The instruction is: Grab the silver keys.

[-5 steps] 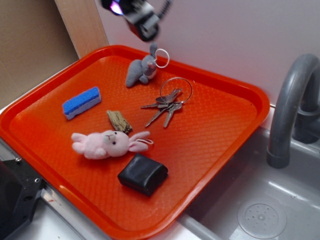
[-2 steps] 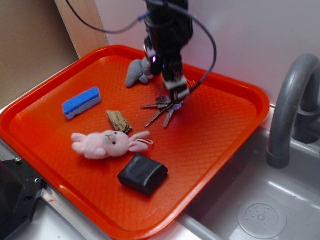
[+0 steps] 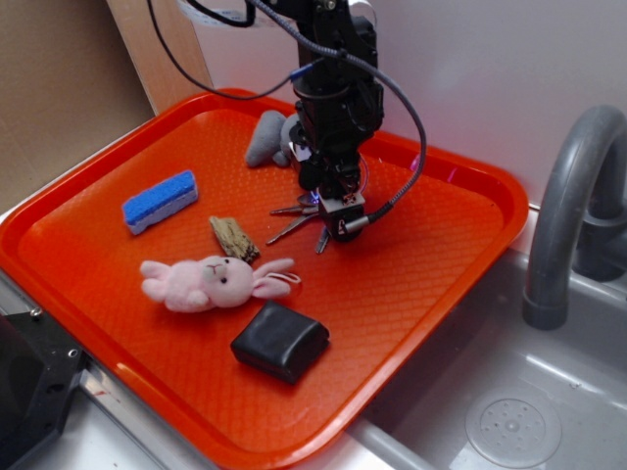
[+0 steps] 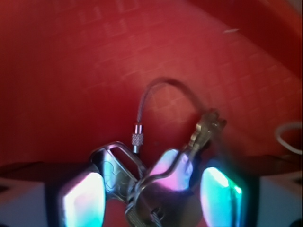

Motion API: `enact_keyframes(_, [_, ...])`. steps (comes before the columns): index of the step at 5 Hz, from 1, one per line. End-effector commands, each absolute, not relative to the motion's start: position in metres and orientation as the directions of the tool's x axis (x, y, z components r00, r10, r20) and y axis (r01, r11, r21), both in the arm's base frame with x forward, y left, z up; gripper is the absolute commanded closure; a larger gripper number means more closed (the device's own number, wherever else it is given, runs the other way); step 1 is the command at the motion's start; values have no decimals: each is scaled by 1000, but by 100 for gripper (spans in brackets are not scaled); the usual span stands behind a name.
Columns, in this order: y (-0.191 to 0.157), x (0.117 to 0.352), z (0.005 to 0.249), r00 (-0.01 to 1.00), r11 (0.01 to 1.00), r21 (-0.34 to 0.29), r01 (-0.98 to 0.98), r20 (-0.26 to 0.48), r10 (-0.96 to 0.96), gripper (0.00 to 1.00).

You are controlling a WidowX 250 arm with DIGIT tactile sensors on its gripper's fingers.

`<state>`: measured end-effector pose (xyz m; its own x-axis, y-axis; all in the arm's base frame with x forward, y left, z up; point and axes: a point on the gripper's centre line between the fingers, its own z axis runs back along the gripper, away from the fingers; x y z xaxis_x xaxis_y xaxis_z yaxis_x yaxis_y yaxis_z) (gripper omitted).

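Observation:
The silver keys [image 3: 287, 228] lie on the orange tray [image 3: 431, 284], mostly hidden under my gripper [image 3: 336, 221], with two blades poking out to its left and a third below it. In the wrist view the key heads [image 4: 156, 187] sit between my fingertips, and their wire ring [image 4: 158, 85] loops away over the tray floor. My gripper [image 4: 149, 196] is open and straddles the bunch. The left pad [image 4: 80, 198] touches one key head, while the right pad [image 4: 218, 189] stands just beside another.
On the tray are a grey plush bunny [image 3: 265, 137] behind the arm, a blue sponge [image 3: 160, 201], a wood scrap [image 3: 233, 238], a pink plush bunny [image 3: 211, 282] and a black pouch [image 3: 280, 341]. A grey sink [image 3: 509, 421] and faucet [image 3: 568, 206] are at the right.
My gripper has come down from above the tray's far edge onto the keys and now covers their heads and ring. The keys have shifted slightly.

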<state>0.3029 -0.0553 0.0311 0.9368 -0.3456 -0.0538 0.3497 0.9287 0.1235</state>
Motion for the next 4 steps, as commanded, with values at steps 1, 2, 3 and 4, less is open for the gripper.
enact_keyframes(1, [-57,295,56,951,945,115,305,19,-309,100])
enact_keyframes(2, [-57,296,64,956,951,120,285,39,-291,100])
enact_keyframes(3, [-61,297,81,964,963,132,236,91,-249,100])
enact_keyframes(4, [-67,297,101,969,977,160,138,180,-167,100])
